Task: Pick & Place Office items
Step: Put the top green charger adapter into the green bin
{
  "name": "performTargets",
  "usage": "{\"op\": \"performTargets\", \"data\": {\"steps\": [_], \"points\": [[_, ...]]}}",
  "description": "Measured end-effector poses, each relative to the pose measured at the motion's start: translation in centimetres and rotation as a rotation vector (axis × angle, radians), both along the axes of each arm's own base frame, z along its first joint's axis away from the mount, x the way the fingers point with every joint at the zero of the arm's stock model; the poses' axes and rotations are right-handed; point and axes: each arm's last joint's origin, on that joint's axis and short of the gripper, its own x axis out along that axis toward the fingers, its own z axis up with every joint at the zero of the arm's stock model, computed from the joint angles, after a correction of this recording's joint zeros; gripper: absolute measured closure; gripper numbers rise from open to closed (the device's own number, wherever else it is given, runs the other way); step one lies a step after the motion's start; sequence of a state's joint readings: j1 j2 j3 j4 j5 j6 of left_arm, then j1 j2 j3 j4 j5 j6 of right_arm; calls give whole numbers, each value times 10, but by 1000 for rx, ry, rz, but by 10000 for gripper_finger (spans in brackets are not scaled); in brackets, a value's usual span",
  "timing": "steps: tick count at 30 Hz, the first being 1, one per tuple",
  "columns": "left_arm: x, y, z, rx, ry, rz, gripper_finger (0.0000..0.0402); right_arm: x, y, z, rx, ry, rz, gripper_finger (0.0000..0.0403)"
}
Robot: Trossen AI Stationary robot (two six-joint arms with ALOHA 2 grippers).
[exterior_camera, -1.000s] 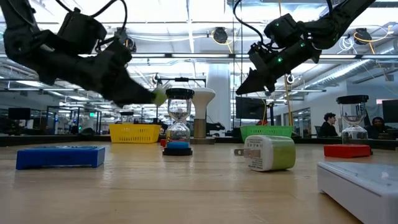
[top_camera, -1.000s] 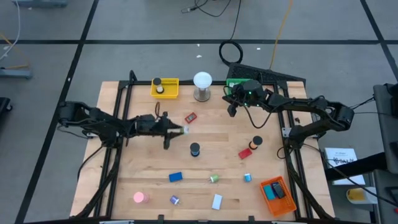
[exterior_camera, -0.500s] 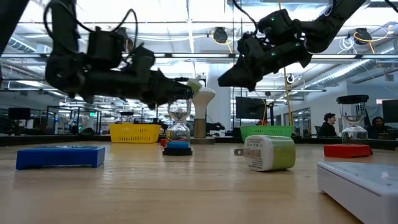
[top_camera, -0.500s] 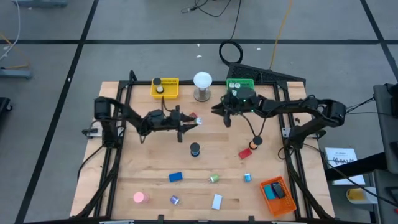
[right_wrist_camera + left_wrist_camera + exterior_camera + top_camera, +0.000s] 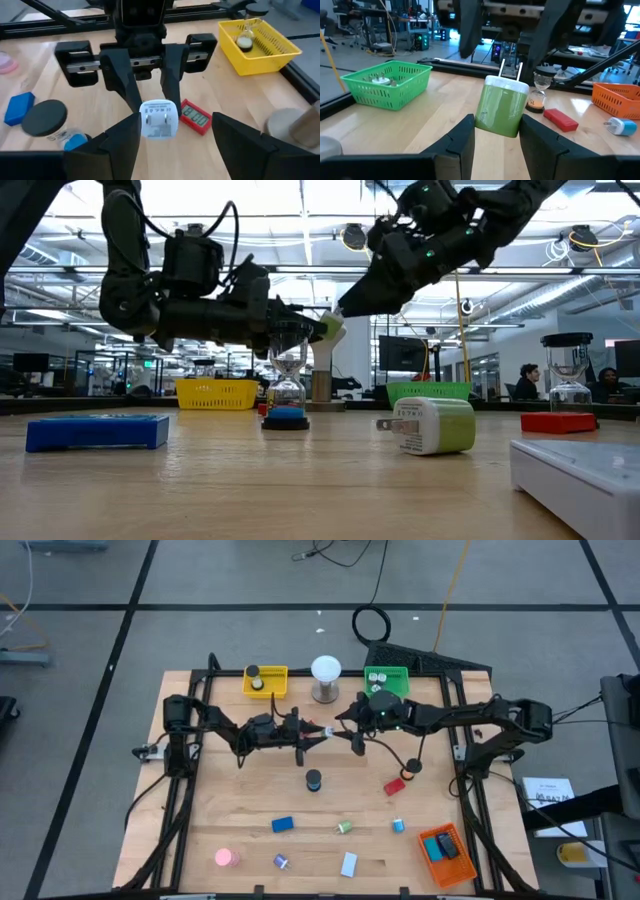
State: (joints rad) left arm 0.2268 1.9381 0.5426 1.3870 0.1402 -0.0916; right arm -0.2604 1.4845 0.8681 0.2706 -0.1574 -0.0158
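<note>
my left gripper squeezes a green plug, held out flat. my right gripper faces it, fingers wide apart around its prongs.

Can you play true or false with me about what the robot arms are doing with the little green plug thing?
1. The left tool holds a green and white plug up in the air. True.
2. The right tool is squeezed shut on the plug. False: its fingers stand open on either side of it.
3. The green tray is empty. False: small items lie inside.
4. An hourglass sits in the yellow tray. True.
5. The red timer is in the orange tray. False: it lies on the table.
</note>
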Motion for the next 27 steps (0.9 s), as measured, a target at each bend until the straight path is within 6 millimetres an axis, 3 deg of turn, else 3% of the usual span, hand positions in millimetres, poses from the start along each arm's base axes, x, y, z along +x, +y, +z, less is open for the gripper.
{"op": "performTargets", "data": {"steps": [10,17,27], "points": [[0,1,-3,6,24,13,268,27,-6,-9,10,49,58,197],[0,1,0,9,7,11,268,29,-6,-6,16,73,54,254],[0,0,0,0,-4,11,268,28,-6,-7,14,85,67,262]]}}
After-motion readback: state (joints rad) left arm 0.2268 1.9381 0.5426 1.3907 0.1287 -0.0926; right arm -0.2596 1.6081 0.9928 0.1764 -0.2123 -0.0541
